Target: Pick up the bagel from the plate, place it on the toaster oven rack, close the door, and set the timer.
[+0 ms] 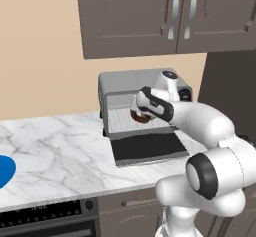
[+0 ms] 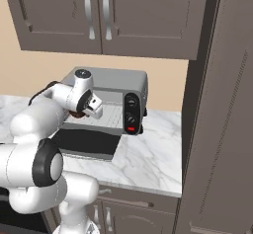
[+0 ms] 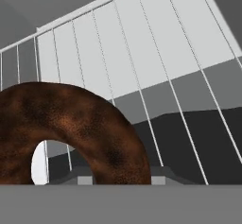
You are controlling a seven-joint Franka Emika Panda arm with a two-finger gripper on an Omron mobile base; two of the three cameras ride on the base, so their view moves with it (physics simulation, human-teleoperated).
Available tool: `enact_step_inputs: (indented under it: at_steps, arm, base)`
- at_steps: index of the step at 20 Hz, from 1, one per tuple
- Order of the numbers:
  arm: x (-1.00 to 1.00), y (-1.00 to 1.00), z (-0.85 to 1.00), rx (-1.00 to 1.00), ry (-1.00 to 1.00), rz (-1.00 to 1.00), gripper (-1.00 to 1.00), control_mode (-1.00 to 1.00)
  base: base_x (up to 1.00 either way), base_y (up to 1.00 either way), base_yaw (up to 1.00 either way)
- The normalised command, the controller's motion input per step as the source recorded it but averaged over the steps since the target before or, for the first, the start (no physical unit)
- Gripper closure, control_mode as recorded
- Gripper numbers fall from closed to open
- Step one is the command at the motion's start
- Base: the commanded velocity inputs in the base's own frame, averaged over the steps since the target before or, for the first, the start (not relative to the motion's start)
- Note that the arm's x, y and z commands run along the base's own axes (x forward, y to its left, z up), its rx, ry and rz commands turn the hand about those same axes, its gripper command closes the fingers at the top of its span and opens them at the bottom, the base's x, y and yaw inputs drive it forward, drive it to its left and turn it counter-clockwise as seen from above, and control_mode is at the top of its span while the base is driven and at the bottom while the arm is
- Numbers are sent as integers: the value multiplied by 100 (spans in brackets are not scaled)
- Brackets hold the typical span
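Observation:
The brown ring-shaped bagel [image 3: 71, 124] hangs close in front of the hand camera, just above the wire toaster oven rack [image 3: 142, 53]. From the left base view the bagel [image 1: 139, 116] shows at the oven's mouth over the rack [image 1: 120, 119], with my gripper [image 1: 143, 111] shut on it; the fingers themselves are hidden by the hand. The door [image 1: 149, 148] lies folded down flat in front of the oven. At the far left edge of the counter sits the blue plate [image 1: 5, 171], with nothing on it.
The grey toaster oven [image 2: 113, 80] stands against the wall, with its dark control knobs [image 2: 131, 113] on the right side. Brown wall cabinets [image 1: 165, 16] hang above it. A tall cabinet [image 2: 222, 129] rises to the right. A stove front [image 1: 45, 216] sits below the counter.

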Motion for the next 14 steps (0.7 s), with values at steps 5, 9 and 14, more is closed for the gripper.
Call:
enact_step_inputs:
  at_steps: [5, 9, 14]
  arm:
    - [20, 0, -6, 0, 0, 1, 100, -100]
    - [20, 0, -19, -1, 0, 1, 100, -100]
    - [17, 0, -24, -1, 0, 0, 100, -100]
  base:
    - [0, 0, 0]
    - [0, 0, 0]
    - [0, 0, 0]
